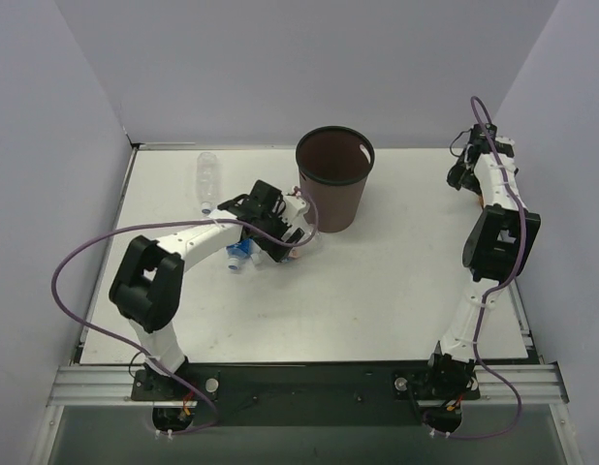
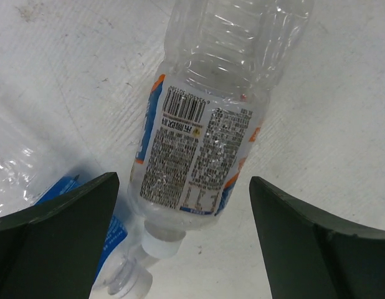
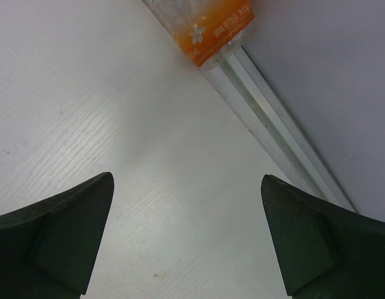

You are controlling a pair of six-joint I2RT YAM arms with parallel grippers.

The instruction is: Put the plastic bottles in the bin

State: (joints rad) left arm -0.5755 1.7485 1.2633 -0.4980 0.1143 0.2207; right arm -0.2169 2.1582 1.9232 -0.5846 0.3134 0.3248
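Labelled bottle (image 2: pixel 199 156) lies near, seemingly outside, brown bin (image 1: pixel 333 205).

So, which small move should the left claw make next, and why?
Probably lower the left claw a little and close it: it stands open, and the bottle with the white-red-blue label lies between its jaws, not yet gripped.

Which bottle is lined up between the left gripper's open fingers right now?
The clear bottle with the white-red-blue label, barcode up, lying centred between them. The blue-labelled bottle lies off to one side, partly behind a finger.
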